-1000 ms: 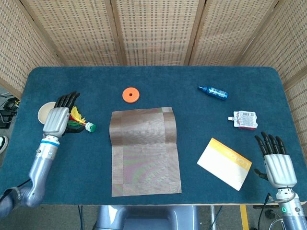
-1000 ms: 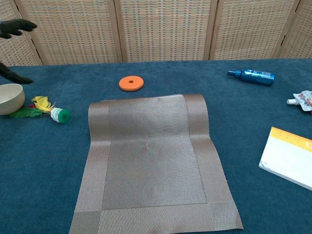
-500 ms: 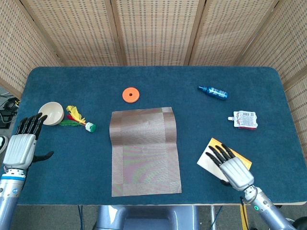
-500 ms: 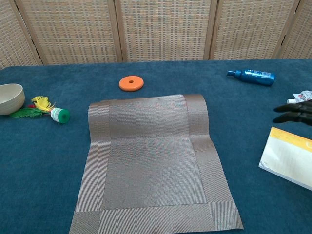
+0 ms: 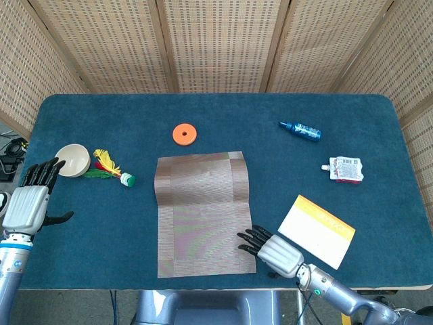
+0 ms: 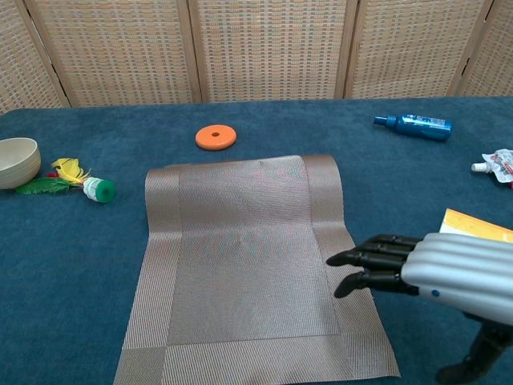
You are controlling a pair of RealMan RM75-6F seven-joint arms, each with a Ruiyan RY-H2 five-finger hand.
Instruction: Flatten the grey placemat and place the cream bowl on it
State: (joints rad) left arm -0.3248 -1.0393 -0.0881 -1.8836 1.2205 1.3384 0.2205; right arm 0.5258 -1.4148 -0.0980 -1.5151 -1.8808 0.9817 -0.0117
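The grey woven placemat (image 5: 205, 214) lies just left of our right hand (image 5: 276, 251), whose empty, straight fingers (image 6: 370, 259) reach over its edge to press it flat. Our left hand (image 5: 28, 204) waits spread and empty beside the cream bowl (image 5: 72, 160).

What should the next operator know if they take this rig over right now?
Left hand: open, holding nothing, near the table's left edge just below the cream bowl.
Right hand: open, fingertips at the right edge of the grey placemat, near its front corner.
Placemat lies mid-table, mostly spread, but its far edge curls up.
Bowl is off the mat, beside the shuttlecock.
Done: neither step finished.
Left: smooth the far edge, then move the bowl onto the mat.
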